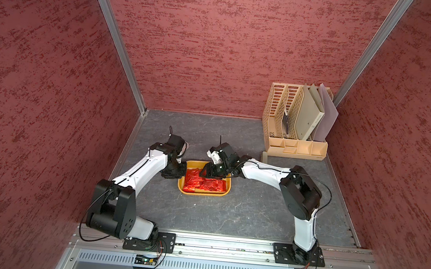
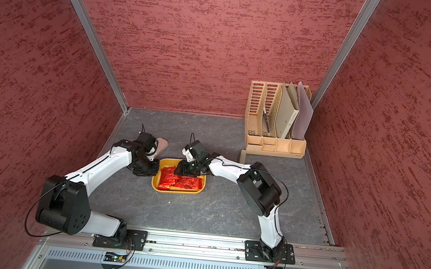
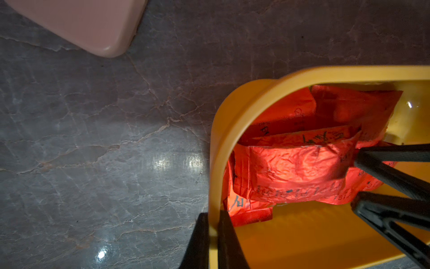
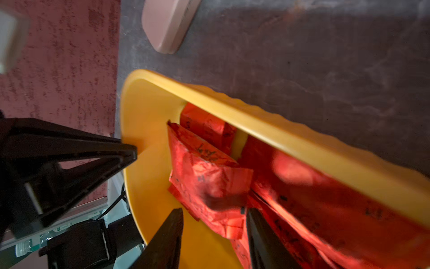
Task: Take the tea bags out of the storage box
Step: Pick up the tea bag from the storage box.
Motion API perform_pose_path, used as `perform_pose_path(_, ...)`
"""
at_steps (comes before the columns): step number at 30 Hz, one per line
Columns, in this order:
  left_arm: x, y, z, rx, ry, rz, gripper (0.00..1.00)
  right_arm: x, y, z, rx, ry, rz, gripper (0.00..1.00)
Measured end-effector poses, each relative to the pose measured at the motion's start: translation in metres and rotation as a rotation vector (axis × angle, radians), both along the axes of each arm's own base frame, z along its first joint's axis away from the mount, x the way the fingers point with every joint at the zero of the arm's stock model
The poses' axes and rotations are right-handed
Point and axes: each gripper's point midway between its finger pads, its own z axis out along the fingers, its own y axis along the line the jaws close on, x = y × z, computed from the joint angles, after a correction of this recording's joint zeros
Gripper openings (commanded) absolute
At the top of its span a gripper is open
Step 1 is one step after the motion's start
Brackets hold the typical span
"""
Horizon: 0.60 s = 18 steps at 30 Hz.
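The mustard-yellow storage box (image 1: pixel 204 193) (image 2: pixel 177 191) sits mid-table with several red foil tea bags (image 1: pixel 204 184) (image 2: pixel 178 182) piled inside. My left gripper (image 1: pixel 182 174) (image 3: pixel 213 221) is shut on the box's left wall (image 3: pixel 256 93), one finger inside and one outside. My right gripper (image 1: pixel 207 174) (image 4: pixel 214 214) reaches down into the box from the far side. Its jaws stand apart, straddling the end of a crinkled tea bag (image 4: pixel 204 172). One finger touches the foil, and yellow floor shows between the other finger and the bag. The left wrist view shows both right fingers (image 3: pixel 384 172) at that bag (image 3: pixel 297 170).
A flat pink piece (image 2: pixel 161 145) (image 3: pixel 93 23) (image 4: pixel 167 23) lies on the grey table behind the left wrist. A tall beige file organiser (image 1: pixel 295 121) with folders stands at the back right, with a small grey block (image 1: pixel 265 156) at its near left corner. Red walls enclose three sides.
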Motion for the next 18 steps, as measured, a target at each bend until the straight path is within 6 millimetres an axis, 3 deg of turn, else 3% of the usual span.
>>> perform_pose_path(7,0.001,0.0,0.001,-0.002,-0.009,0.002,0.0,0.0,0.002,-0.005,-0.011,0.008,0.0,0.49)
perform_pose_path(14,0.001,0.001,0.001,-0.002,-0.008,0.005,0.0,0.0,0.011,-0.018,0.019,0.052,0.006,0.4)
perform_pose_path(18,0.001,0.001,0.001,-0.002,-0.008,0.006,0.0,0.001,0.014,-0.014,0.035,0.053,0.007,0.38)
